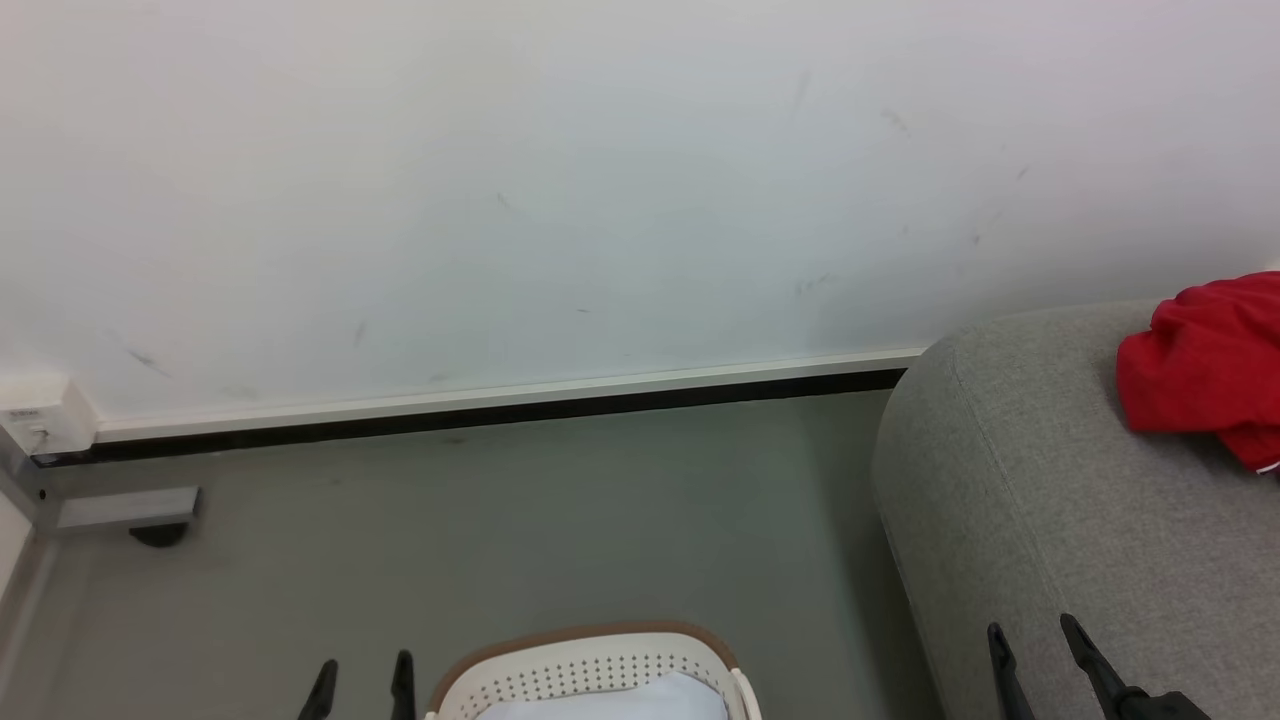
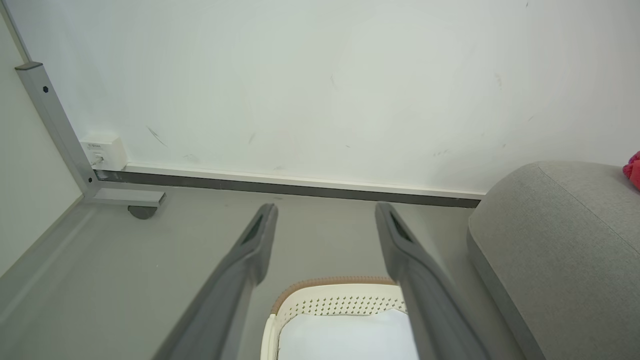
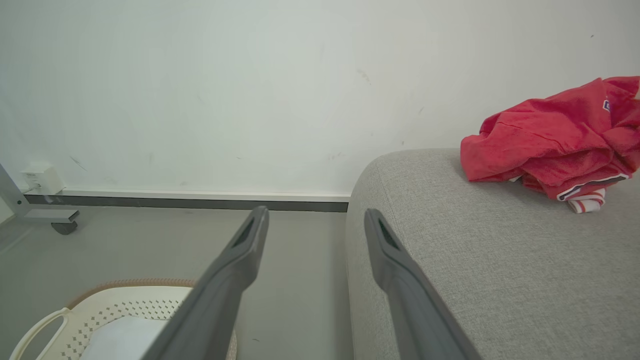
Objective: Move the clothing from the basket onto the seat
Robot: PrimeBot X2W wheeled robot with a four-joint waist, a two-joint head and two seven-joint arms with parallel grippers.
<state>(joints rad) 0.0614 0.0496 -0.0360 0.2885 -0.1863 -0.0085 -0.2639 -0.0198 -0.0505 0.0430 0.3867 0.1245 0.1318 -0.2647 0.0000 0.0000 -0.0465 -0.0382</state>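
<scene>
Red clothing [image 1: 1205,370]: a crumpled heap at the right edge of the head view, lying on top of the grey seat [image 1: 1040,500] near its rounded end. In the right wrist view it sits at the upper right, with a strip of white-and-dark striped trim poking out underneath. Neither gripper touches it.

Basket [image 1: 590,668]: bottom centre of the head view, on the grey floor [image 1: 500,530], left of the seat and apart from it. A plain white cloth [image 1: 620,702] lies inside.

Left gripper [image 1: 366,662]: at the bottom edge, just left of the basket's brown rim. Its fingers are spread with nothing between them.

Right gripper [image 1: 1030,626]: lower right, in front of the seat's side. Its fingers are likewise parted and empty.

Background: a scuffed white wall [image 1: 500,200] and a dark baseboard [image 1: 500,415]. A metal frame foot [image 1: 130,510] with a castor stands at the far left, with a small white wall box [image 1: 40,425] above it.
</scene>
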